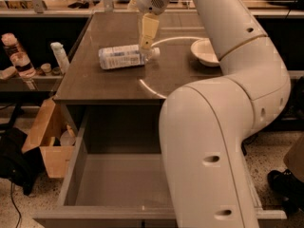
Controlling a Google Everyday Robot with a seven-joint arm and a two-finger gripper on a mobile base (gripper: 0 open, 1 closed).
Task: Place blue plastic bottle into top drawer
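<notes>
The blue plastic bottle (pixel 121 58) lies on its side on the grey table (pixel 104 84), white cap pointing right. My gripper (pixel 146 42) hangs down from the arm just above the bottle's neck end, close to the cap. The top drawer (pixel 71 177) stands pulled out below the table's front edge. Its flat bottom has nothing on it where it shows. My arm's large white body hides the drawer's right part.
A white bowl (pixel 205 52) sits on the table to the right of the gripper. A pink-capped bottle (pixel 13 56) and a slim white bottle (pixel 60 57) stand on a shelf at left. An open cardboard box (pixel 49 144) sits left of the drawer.
</notes>
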